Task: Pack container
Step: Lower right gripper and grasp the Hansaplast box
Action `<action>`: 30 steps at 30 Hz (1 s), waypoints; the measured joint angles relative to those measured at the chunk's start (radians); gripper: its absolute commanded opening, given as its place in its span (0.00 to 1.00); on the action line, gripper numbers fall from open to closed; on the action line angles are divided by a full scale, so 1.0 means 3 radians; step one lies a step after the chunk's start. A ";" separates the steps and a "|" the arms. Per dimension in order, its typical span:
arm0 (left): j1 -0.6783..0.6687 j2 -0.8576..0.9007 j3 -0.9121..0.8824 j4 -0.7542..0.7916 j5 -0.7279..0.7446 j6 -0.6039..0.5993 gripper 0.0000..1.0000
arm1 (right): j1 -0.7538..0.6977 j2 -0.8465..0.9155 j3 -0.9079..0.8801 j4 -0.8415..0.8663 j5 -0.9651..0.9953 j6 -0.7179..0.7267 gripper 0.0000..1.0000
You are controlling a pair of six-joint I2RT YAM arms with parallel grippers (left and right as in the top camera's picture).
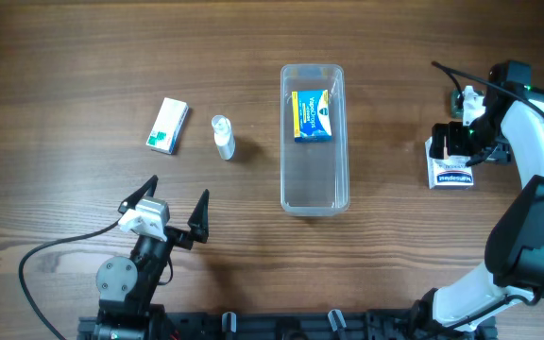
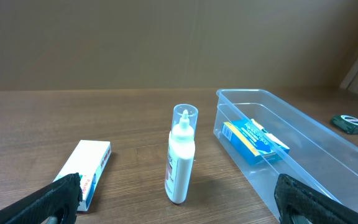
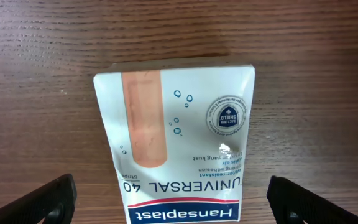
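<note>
Surface: wood-grain table point(image 1: 64, 57), seen from above, with both arms at its near edge.
Container: the clear plastic bin point(image 1: 314, 184) lies mid-table, its long side running away from the arms and its top open.
Already packed: one blue-and-yellow box point(image 1: 314, 115) lies flat in the far end of the container. The near half is bare.
Not yet packed, left side: a white-and-green box point(image 1: 168, 126) lies flat, well left of the container. A small white bottle point(image 1: 223, 138) with a clear cap stands upright between that box and the container, touching neither.
Not yet packed, right side: a white plaster box point(image 3: 176, 124) lies flat on the table, well right of the container, with a dark green item beyond it.
Left gripper point(image 1: 178, 189): fingers spread wide and holding nothing. It sits near the table edge, short of the bottle and the white-and-green box, facing them.
Right gripper point(image 3: 176, 199): fingers spread wide, one on each side of the plaster box, directly above it. No contact with the box shows in the wrist view.
Progress: about a fifth done by my count, with one item in and four visibly out.
Step in hand: likely the pick of the plaster box, since the right arm is lined up over it.
Remaining: grasp and carry over the plaster box, the dark green item, the bottle and the white-and-green box. The free near half of the container looks roomy enough for them.
</note>
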 measured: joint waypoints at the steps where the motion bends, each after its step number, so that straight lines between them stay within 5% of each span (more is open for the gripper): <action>1: 0.0000 0.0000 0.0000 0.0000 -0.0001 0.0000 1.00 | 0.0000 0.0000 0.0000 0.0010 0.0001 -0.0011 1.00; 30: 0.0000 0.0000 0.0000 0.0001 0.0000 0.0000 1.00 | 0.0000 0.0020 -0.0462 0.0561 0.0052 -0.0031 1.00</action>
